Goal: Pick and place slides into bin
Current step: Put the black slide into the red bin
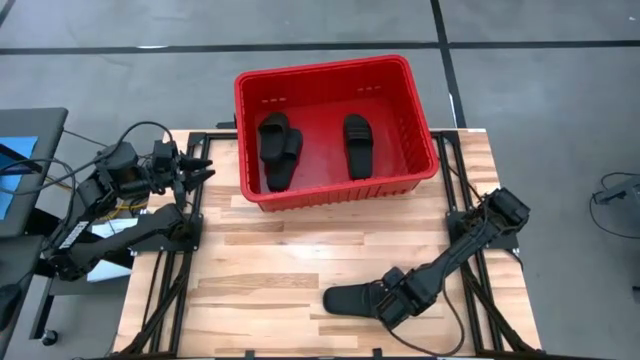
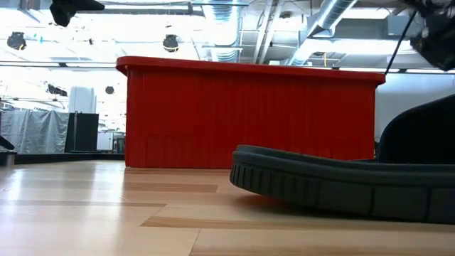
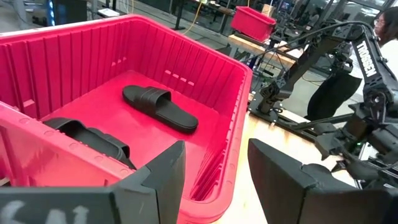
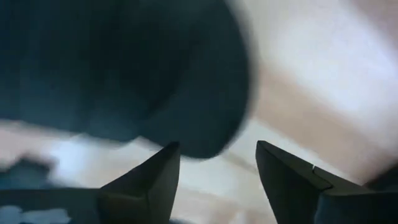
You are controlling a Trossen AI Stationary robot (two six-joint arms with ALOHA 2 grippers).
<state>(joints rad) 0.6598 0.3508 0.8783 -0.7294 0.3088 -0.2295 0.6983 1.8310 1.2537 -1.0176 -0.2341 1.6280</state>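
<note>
Red plastic bin (image 1: pixel 425 150) at the table's (image 1: pixel 270 270) far edge holds 3 black slides (image 1: pixel 357 145). A 4th slide (image 1: pixel 350 298) lies near the front edge, the right gripper (image 1: pixel 385 300) at its strap, fingers parted. Left gripper (image 1: pixel 200 168) hovers beside the bin, fingers parted, empty.

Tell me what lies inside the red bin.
The bin holds slides: two overlapping at its left side and one apart. The lower slide is partly covered, so anything beneath cannot be seen.
</note>
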